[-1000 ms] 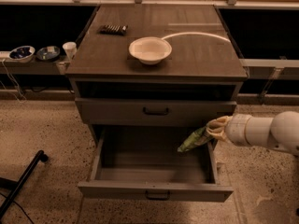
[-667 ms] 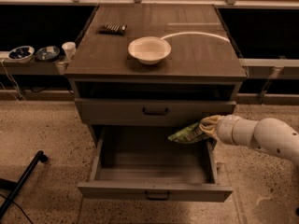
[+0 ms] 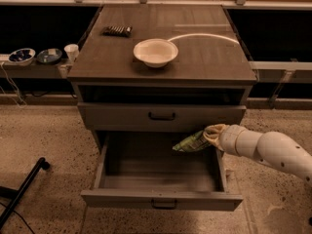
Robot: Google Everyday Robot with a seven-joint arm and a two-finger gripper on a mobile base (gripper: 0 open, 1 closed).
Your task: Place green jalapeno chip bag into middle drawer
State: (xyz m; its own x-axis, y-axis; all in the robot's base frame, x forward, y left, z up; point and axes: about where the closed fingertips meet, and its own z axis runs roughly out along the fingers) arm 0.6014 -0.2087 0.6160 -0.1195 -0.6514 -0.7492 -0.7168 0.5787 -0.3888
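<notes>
- On the grey wooden cabinet top (image 3: 204, 57), the small dark ridged bar (image 3: 117, 30) and the round white bowl (image 3: 155, 51) are found where they were a second ago. Neither belongs to the job.
- Below them, the middle drawer (image 3: 161, 199), a wide grey wooden box with a pale floor and a small dark handle, is pulled out. The closed drawer (image 3: 126, 117) above it is shown only by its flat front.
- The green jalapeno chip bag (image 3: 191, 142), a flat crinkly bright-green snack packet with pale print, is now carried further left than a second ago. It is held in the air over the right part of the open drawer's inside, just below the upper drawer's front. It is tilted, with its free end lower and to the left, and it is not yet laid on the drawer floor.
- The pale two-finger gripper (image 3: 209, 134) is clamped on the bag's right end, close by the drawer's right wall. The white jointed arm (image 3: 263, 147) is reached in from the right.
- The carry is judged nearly done; lowering and release are what is left.
</notes>
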